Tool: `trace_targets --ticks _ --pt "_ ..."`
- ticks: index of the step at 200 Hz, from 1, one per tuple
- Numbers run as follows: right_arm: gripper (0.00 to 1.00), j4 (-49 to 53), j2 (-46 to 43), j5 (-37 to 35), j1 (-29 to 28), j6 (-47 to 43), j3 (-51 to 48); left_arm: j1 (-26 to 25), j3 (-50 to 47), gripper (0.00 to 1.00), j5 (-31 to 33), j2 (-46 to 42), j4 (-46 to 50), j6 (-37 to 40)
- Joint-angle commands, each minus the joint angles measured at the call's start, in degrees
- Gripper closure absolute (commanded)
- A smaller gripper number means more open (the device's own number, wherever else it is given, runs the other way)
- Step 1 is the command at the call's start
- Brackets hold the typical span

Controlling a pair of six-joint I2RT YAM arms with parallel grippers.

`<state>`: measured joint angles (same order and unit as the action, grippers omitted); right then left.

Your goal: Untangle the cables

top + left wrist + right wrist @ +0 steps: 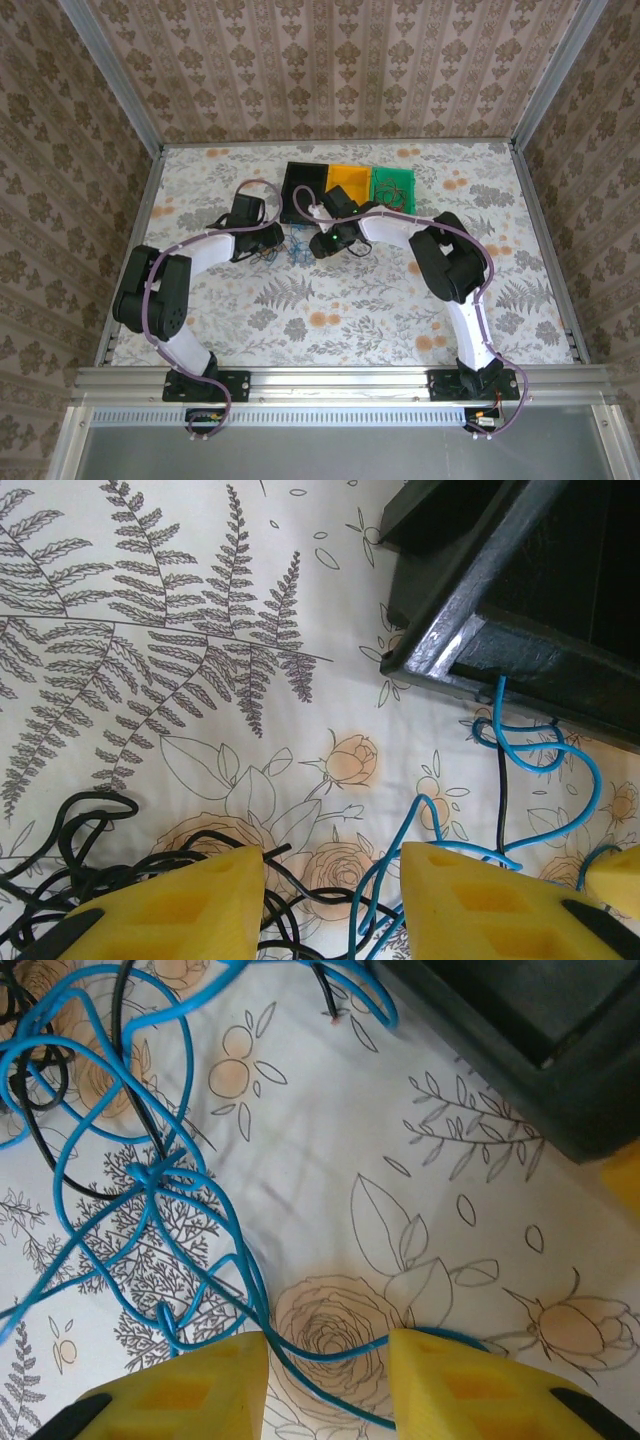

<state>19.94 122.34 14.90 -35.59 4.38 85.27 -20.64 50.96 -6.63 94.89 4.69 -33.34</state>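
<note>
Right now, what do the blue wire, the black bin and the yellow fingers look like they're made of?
The blue wire is probably coated in soft plastic, smooth with a slight sheen; it lies in loose loops and a knot. The bin looks like hard, glossy black plastic; its edge catches the light. The fingers seem to be matte yellow plastic, moulded or printed, with recessed pockets.

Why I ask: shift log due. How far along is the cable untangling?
Done: reddish wires seem to lie in the green bin. In hand: a blue cable runs between the open right fingers. Left: its knot and the black cable crossing it.
</note>
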Motion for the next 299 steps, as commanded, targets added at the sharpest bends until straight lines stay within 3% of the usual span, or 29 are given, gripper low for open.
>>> trace_targets --ticks 1,38,59,158,240,299 --pt "0.66 2.1 1.9 -1.2 -0.8 -1.5 1.4 -0.1 0.1 0.6 -0.4 1.3 0.8 1.4" --pt "0.93 1.2 1.3 0.3 -0.9 -1.0 1.2 -0.1 0.1 0.6 -0.3 2.2 1.2 1.5" --pt "1.0 -0.8 -1.6 -0.7 -0.8 -1.0 -1.4 -0.1 0.1 0.6 -0.1 3.4 1.4 1.6" --pt "1.0 -6.6 -27.7 -10.1 2.4 3.1 -15.9 -0.1 -2.1 0.66 1.8 6.6 1.8 0.9" --pt "1.0 -9.0 -39.8 -20.1 5.9 1.4 -9.7 -0.1 -2.8 0.7 2.3 7.0 2.0 1.4" --pt "1.0 -9.2 -41.0 -21.8 7.3 -1.0 -5.9 -0.2 -3.4 0.71 2.7 7.2 2.1 1.5"
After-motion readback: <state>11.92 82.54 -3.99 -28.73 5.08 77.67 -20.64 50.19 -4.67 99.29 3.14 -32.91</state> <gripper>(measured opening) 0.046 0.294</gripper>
